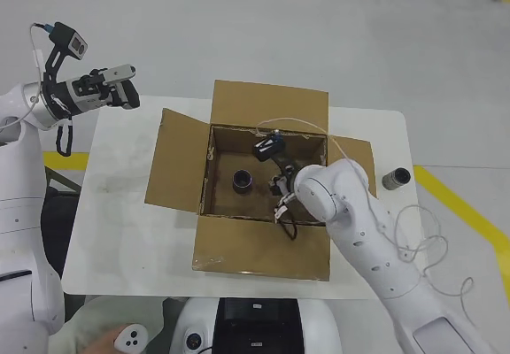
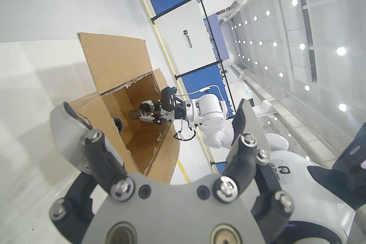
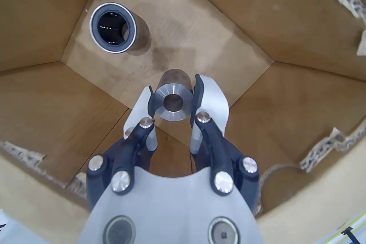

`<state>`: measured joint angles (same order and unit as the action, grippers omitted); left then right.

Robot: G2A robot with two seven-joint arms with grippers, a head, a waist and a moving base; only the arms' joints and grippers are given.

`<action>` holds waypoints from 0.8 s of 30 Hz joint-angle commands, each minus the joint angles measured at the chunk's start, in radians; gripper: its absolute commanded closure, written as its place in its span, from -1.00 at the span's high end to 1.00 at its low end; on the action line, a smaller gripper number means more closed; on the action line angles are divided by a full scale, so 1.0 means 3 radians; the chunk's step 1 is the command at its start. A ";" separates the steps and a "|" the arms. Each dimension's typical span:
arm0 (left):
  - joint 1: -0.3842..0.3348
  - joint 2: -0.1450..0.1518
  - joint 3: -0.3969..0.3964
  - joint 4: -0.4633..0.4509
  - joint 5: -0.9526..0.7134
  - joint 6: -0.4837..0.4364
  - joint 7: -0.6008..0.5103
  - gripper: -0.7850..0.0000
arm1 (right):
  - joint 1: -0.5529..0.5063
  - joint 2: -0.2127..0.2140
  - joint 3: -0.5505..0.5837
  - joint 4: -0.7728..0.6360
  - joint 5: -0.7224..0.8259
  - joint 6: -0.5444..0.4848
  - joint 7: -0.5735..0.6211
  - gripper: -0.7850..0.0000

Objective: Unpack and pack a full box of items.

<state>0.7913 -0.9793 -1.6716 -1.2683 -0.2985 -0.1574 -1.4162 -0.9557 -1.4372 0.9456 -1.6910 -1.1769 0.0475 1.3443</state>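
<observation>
Right wrist view showed the steel cylinder (image 3: 174,102) clamped between the two fingers of the right gripper (image 3: 173,86), its bored end facing the camera, inside the open cardboard box (image 3: 43,13). Beyond the fingertips and off to one side, a black-lined sleeve (image 3: 113,27) stood upright on the box floor, apart from the held piece. In the top view a third cylinder (image 1: 397,179) lay on the white table (image 1: 113,221) outside the box, past a side flap and well apart from either set of fingers. The left gripper (image 1: 129,87) hung near the table's far corner, its fingers spread wide with nothing between them. With one piece out, one in the grip and one on the box floor, the job appeared to be partway through. Whether the held cylinder was coming out or going in could not be told from the pictures.
</observation>
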 commanded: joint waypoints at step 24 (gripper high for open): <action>0.0000 0.0000 0.0000 0.0000 0.0000 0.0000 0.0000 1.00 | -0.0448 0.0145 0.0526 -0.0789 0.0159 -0.0139 0.0240 -1.00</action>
<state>0.7913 -0.9793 -1.6716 -1.2683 -0.2985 -0.1574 -1.4162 -1.0897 -1.3939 1.1030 -1.9272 -1.1300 0.0060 1.4169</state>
